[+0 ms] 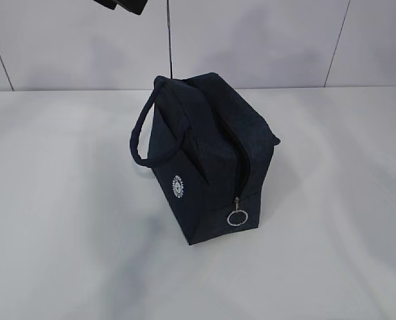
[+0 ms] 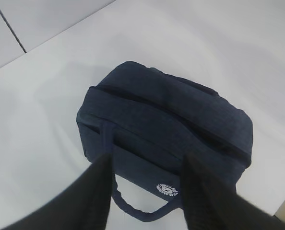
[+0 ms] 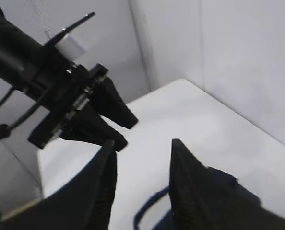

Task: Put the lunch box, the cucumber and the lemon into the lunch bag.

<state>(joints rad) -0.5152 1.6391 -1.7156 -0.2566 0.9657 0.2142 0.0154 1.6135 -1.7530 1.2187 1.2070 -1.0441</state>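
The dark navy lunch bag (image 1: 205,160) stands on the white table, one loop handle (image 1: 141,133) hanging to the left, and its white round logo (image 1: 178,186) faces front. Its zipper looks open, with the metal ring pull (image 1: 237,218) at the near end. My left gripper (image 2: 148,158) is open and empty, high above the bag (image 2: 166,124); only its tip shows at the top of the exterior view (image 1: 121,5). My right gripper (image 3: 142,143) is open and empty, also raised, with the bag (image 3: 219,201) below it. The lunch box, cucumber and lemon are out of view.
White table (image 1: 65,220) all round the bag, with a white panelled wall (image 1: 265,40) behind it. The right wrist view shows the left gripper (image 3: 128,133) and its arm close by at the upper left.
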